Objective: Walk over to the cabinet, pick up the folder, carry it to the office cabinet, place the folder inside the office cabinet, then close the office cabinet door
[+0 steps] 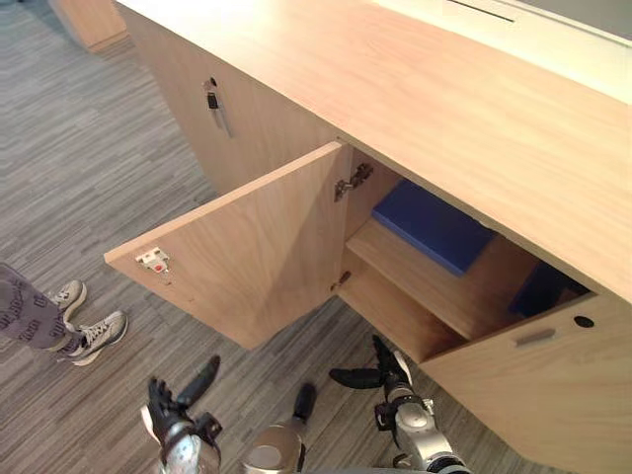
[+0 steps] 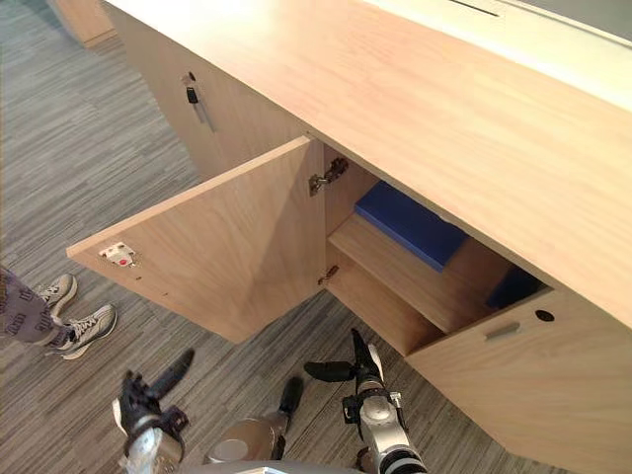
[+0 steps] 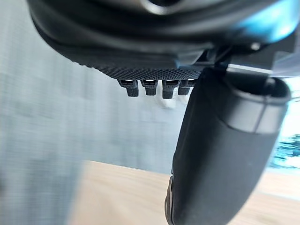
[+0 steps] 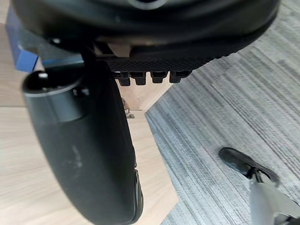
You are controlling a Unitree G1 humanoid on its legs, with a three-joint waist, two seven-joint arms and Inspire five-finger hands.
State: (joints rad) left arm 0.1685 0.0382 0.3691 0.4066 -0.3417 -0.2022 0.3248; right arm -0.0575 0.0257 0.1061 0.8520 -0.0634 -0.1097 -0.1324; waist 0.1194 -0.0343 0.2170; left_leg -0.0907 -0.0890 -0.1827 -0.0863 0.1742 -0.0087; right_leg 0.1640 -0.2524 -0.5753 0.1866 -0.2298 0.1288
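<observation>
Right hand (image 1: 387,375): low in front of the open door (image 1: 247,247), fingers loose and spread, holding nothing; its thumb points toward the door's lower edge without touching it
Left hand (image 1: 166,405): further out from the door over the floor (image 1: 89,178), also released and empty
Door: swung wide on its hinge (image 1: 352,182), latch plate (image 1: 152,261) on the free corner facing up and out
Folder (image 1: 434,227): blue, lying flat on the upper shelf (image 1: 425,281) inside the cabinet (image 1: 395,89), just past the door's hinge side
Stage: the folder looks placed; closing the door appears to be what is left
Risk, pinch: a push close to the hinge side could trap fingers between door and frame
Risk, weak push: contact near the hinge gives little leverage; the door may stop short of latching
Risk, folder: its front edge does not overhang the shelf, so the door should not catch it
Person: shoes (image 1: 94,334) on the floor, well out from the door's free corner
</observation>
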